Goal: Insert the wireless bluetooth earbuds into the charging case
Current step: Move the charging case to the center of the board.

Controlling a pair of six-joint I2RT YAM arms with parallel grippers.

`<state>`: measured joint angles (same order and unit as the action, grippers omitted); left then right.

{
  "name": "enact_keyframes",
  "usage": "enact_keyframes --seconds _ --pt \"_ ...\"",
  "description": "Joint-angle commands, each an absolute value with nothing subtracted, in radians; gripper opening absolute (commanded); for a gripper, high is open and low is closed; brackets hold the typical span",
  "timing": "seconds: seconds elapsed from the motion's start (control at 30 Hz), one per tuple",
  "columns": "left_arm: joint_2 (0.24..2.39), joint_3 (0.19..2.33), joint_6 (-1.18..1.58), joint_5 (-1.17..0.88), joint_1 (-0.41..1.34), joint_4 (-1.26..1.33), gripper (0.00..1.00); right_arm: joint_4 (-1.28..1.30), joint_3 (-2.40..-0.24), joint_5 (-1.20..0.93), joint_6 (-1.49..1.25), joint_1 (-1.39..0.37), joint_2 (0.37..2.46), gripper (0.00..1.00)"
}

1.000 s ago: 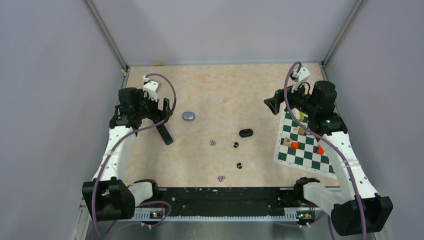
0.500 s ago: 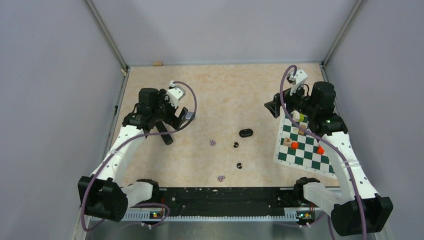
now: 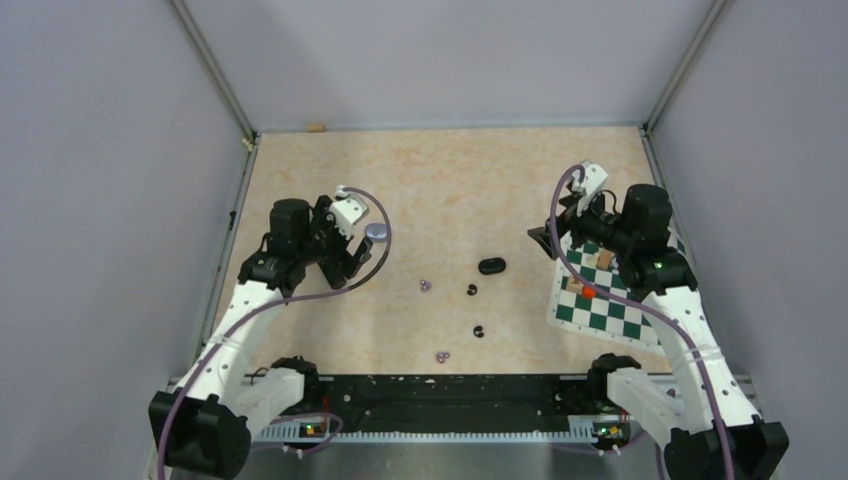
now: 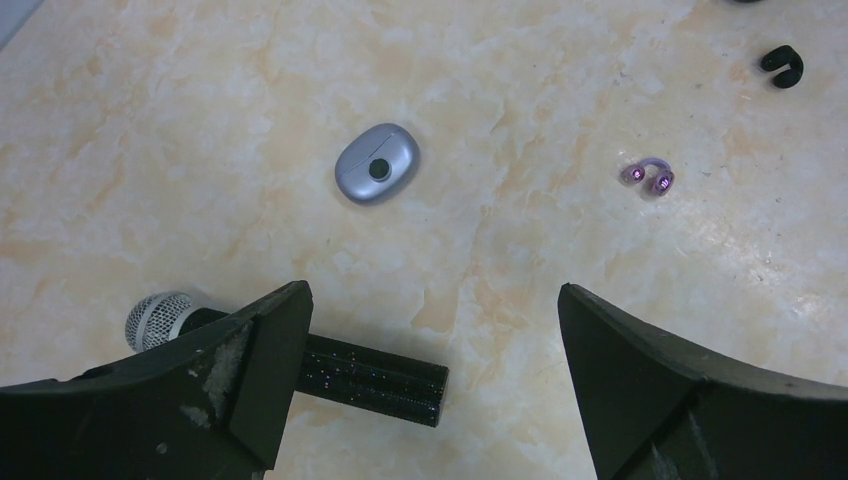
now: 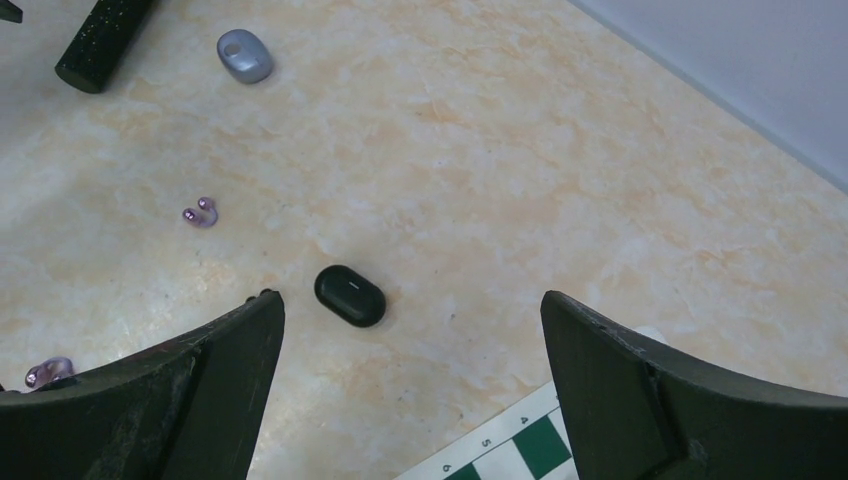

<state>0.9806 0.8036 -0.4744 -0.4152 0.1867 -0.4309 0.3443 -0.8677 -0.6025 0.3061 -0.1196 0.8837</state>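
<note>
The only readable marks stood on the chessboard mat (image 5: 505, 432), caught in the right wrist view at its corner. Along the mat's white border, on the edge nearest the middle of the table (image 5: 560, 170), three small dark digits were printed in a row and turned sideways: what looked like a 6, a 5, then a 4. In the top view that border print was too small to read.

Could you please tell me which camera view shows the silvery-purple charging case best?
The left wrist view: the silvery-purple charging case lies large and unobstructed near the middle. The right wrist view shows it small near the top edge; the top external view shows only a tiny speck.
</note>
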Motion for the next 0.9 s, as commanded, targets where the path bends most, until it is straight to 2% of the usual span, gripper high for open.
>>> enact_keyframes --seconds 0.0,0.5,0.7,0.87 --pt "0.994 0.804 -0.468 -0.448 0.192 -0.367 0.99 0.307 -0.865 -0.617 0.325 -0.135 0.889 0.98" --pt "1.147 0.820 -0.499 -0.349 0.240 -0.278 0.99 0.295 -0.853 -0.567 0.339 -0.136 0.905 0.97" --pt "1.311 0.914 -0.395 -0.056 0.282 -0.265 0.99 0.282 -0.849 -0.547 0.332 -0.136 0.904 0.97" --pt "1.466 1.066 -0.303 0.063 0.282 -0.362 0.99 0.279 -0.850 -0.531 0.328 -0.136 0.902 0.97"
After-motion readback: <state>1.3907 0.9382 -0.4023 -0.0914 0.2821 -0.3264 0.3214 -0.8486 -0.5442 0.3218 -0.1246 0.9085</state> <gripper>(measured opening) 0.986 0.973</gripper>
